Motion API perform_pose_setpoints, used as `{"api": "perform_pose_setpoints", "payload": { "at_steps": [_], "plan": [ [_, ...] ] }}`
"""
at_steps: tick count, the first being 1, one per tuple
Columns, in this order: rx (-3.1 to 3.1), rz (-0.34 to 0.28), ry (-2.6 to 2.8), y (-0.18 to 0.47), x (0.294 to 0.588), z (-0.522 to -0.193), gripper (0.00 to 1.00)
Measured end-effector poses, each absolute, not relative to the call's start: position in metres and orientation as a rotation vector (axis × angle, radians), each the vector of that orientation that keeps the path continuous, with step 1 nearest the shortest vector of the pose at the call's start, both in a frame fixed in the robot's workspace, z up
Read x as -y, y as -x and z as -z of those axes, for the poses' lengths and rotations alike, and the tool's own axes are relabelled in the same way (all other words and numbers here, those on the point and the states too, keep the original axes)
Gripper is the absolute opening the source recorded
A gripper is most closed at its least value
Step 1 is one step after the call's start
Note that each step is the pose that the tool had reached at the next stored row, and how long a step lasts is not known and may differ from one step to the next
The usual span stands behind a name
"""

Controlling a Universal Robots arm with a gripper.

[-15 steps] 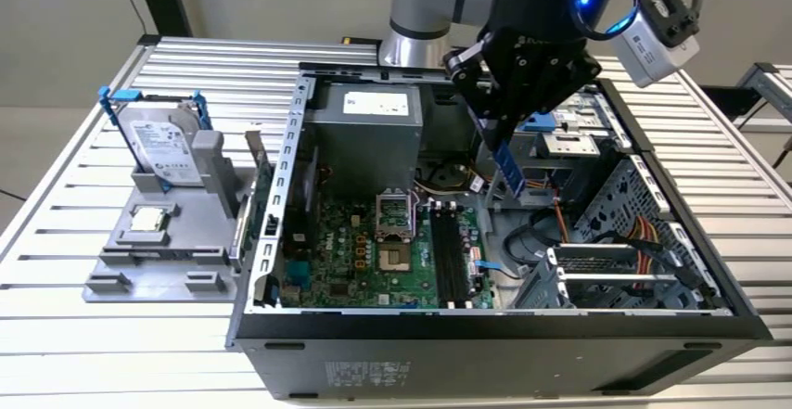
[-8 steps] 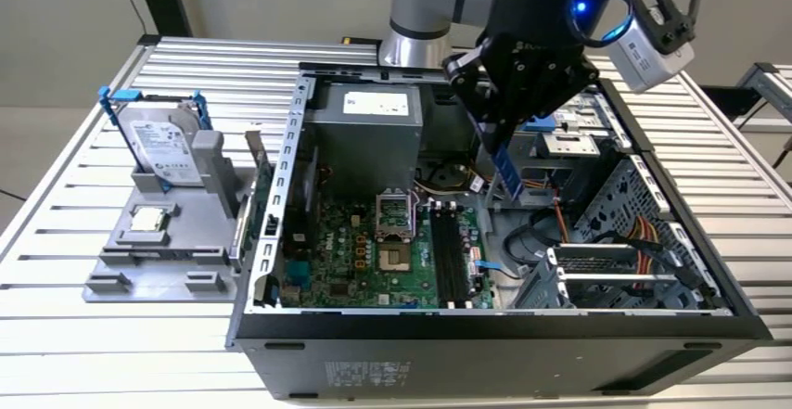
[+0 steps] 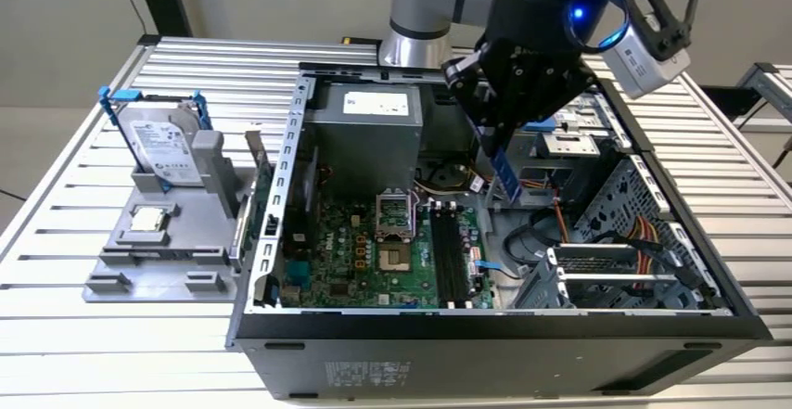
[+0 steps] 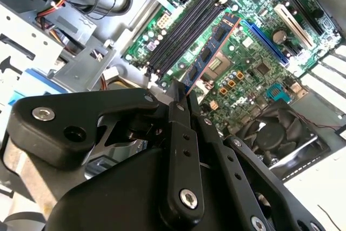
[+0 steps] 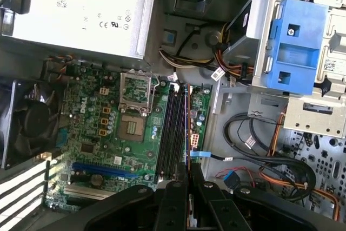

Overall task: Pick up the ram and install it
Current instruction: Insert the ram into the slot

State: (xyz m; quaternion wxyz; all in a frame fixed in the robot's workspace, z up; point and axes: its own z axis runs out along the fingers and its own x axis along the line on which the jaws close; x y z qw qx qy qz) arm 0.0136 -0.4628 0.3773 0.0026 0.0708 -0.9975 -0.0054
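- The claw (image 3: 502, 154) hangs over the open computer case (image 3: 495, 335) in the exterior view, its black fingers closed on the ram (image 3: 504, 175), a thin blue stick that points down from the fingertips.
- The ram is held in the air above the motherboard (image 3: 359, 261), over the gap between the black memory slots (image 3: 448, 261) and the drive cage on the exterior view's right; it does not sit in any slot.
- In the second wrist view the ram (image 4: 208, 55) runs out from the closed claw (image 4: 181, 97) as a long narrow board with small dark chips and a copper-coloured edge, lying almost parallel to the memory slots (image 4: 184, 31) and just beside them.
- In the first wrist view the claw (image 5: 189, 174) appears at the end of the row of memory slots (image 5: 173, 133), and the ram (image 5: 187, 128) is seen edge-on as a thin line along the slots.
- The CPU socket (image 5: 132, 125) lies open on the green board next to the slots, with a black fan (image 5: 27, 128) further off.
- A grey power supply (image 3: 365, 140) fills the far corner of the case.
- On the exterior view's left, a grey holder (image 3: 161, 251) stands on the slatted tabletop (image 3: 74, 205), carrying a silver hard drive (image 3: 161, 145) upright in a blue frame and a small square CPU chip (image 3: 148, 219) lying flat.
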Motion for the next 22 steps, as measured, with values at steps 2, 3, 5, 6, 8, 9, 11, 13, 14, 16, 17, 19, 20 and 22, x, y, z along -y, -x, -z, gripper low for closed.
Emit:
{"api": "perform_pose_setpoints", "payload": {
  "at_steps": [2,3,5,6,8,9,11,13,14,16,17,19,20,22],
  "plan": [
    [3.127,0.017,-0.222,-0.0137,0.4633,-0.3767,0.00],
    [3.126,0.017,-0.222,-0.0138,0.4637,-0.3763,0.00],
    [3.125,0.017,-0.221,-0.0139,0.4646,-0.3757,0.00],
    [3.124,0.017,-0.221,-0.0139,0.4652,-0.3754,0.00],
    [3.123,0.018,-0.221,-0.0140,0.4664,-0.3750,0.00],
    [3.122,0.018,-0.221,-0.0140,0.4668,-0.3747,0.00],
    [3.122,0.018,-0.221,-0.0141,0.4674,-0.3742,0.00],
    [3.121,0.017,-0.220,-0.0141,0.4675,-0.3740,0.00],
    [3.121,0.017,-0.220,-0.0141,0.4676,-0.3737,0.00],
    [3.121,0.018,-0.220,-0.0141,0.4676,-0.3731,0.00],
    [3.121,0.018,-0.220,-0.0141,0.4676,-0.3728,0.00],
    [3.121,0.018,-0.220,-0.0141,0.4676,-0.3722,0.00],
    [3.121,0.018,-0.220,-0.0141,0.4676,-0.3719,0.00],
    [3.121,0.018,-0.220,-0.0141,0.4676,-0.3713,0.00]
  ]
}}
